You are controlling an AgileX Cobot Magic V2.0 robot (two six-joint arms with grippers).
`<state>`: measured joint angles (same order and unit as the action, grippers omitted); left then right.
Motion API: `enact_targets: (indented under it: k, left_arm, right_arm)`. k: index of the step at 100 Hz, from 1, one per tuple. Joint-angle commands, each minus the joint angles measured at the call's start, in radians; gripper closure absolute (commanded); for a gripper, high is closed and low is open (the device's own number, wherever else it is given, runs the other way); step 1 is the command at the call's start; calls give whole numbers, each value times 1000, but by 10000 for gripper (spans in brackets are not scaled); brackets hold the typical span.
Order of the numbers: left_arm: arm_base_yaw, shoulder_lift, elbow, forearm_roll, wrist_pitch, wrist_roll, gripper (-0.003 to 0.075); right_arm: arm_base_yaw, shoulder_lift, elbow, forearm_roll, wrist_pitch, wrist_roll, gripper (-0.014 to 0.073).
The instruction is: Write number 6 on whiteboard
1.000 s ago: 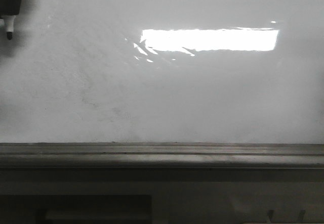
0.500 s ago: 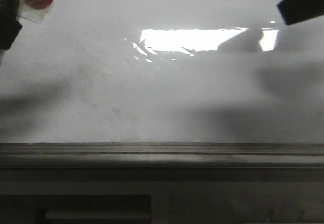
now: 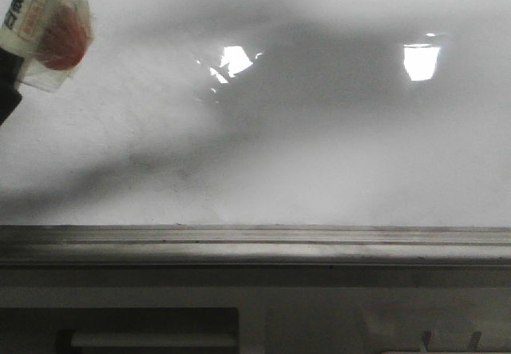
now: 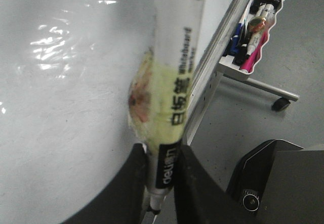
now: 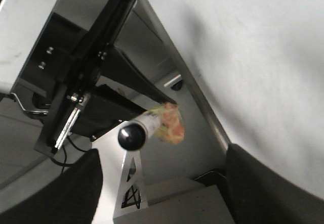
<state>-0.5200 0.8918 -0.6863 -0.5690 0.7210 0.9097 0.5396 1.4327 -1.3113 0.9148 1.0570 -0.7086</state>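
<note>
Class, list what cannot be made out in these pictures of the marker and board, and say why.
- Marker tip: cut off by the front view's left edge; cap-end on in the right wrist view.
- Any number 6: none visible on the whiteboard; shadow and glare cover parts.
- Tray pens: too small to count.

The whiteboard [image 3: 319,170] fills the front view as a large, glossy white-grey upright surface. Two bright patches of reflected light sit high on it, a small one left of centre and another toward the right, with a broad soft shadow spread between and below them. Faint grey smudges mark its lower left part. A grey metal ledge [image 3: 255,242] runs along its bottom edge. No dark marker line of the number 6 shows on the surface.
</note>
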Motion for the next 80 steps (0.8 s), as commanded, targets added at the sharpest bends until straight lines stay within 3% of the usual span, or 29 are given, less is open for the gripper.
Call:
enact_targets:
  k: [1,40,52,69,80]
  left_arm:
    - [-9,-5,-37,-22,-34,-12,741]
    - [-9,-5,-37,1,-48,-14,741]
    - [-9,-5,-37,-1,-59,-14,741]
    - [-9,-5,-37,-2,-66,-14,741]
    - [-9,-5,-37,-2,-66,-14,739]
  right_arm:
    - [21,34,-93,47,28,22,127]
    - [110,165,-228,-28,90,52,143]
    - [112,171,-228,-28,90,52,309]
    - [112,171,-228,-28,84,31,649]
    - [112,171,-228,-26,80,25,659]
